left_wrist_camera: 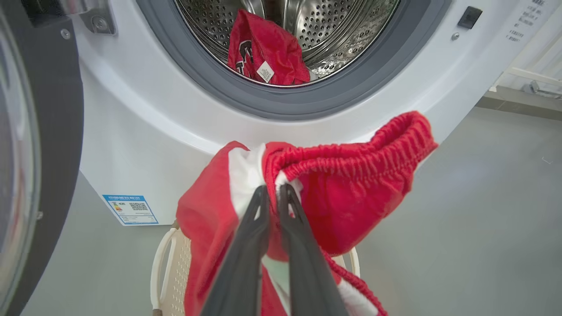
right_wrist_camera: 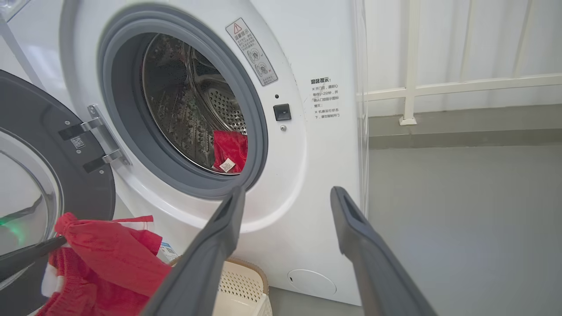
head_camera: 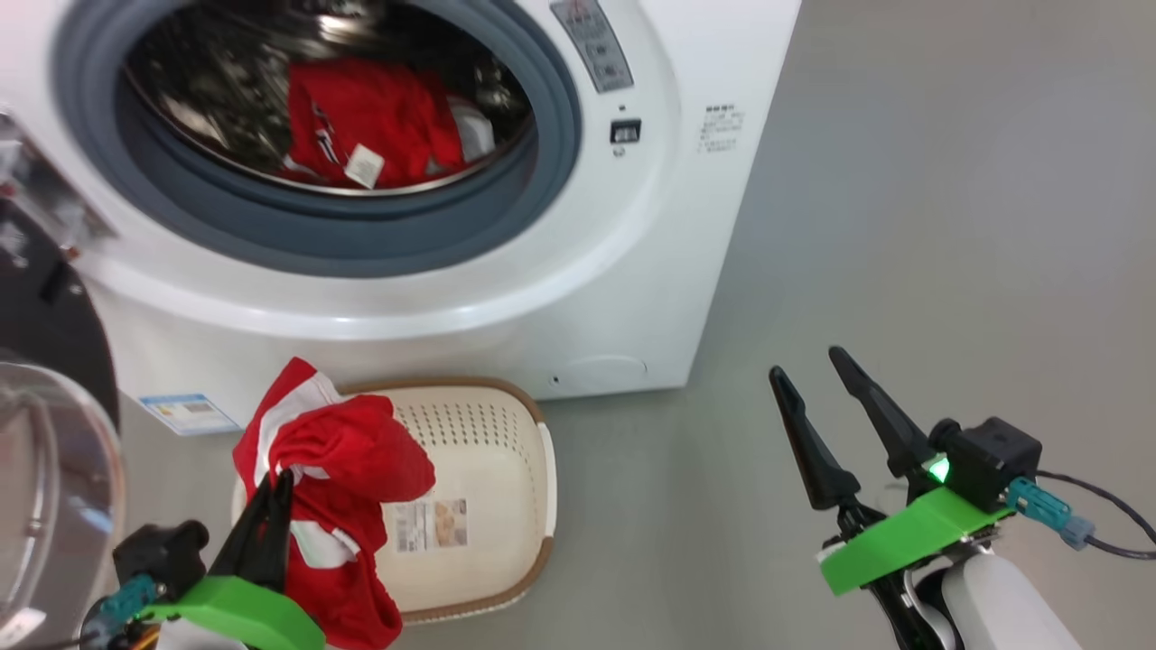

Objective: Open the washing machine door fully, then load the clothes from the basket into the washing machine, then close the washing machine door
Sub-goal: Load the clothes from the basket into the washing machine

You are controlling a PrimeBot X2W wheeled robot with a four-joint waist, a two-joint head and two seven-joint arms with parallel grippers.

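Pinching gathered red clothes (left_wrist_camera: pixel 351 188), left hand (left_wrist_camera: pixel 273 189) hovers over perforated basket (head_camera: pixel 488 433); right hand (head_camera: pixel 806 363) spread.

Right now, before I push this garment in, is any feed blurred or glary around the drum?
Head view: the drum looks smeared; the door glass carries pale reflections. Left wrist view: drum holes crisp, left gripper and red garment sharp. Right wrist view: sharp, a green glint on the door glass.

Door (head_camera: pixel 54 307) cut off at left edge. Basket (head_camera: pixel 492 451) left half hidden behind hanging red garment (head_camera: pixel 348 460). Washer (head_camera: pixel 632 271) top cropped. Small print (head_camera: pixel 721 128) on its front unreadable.
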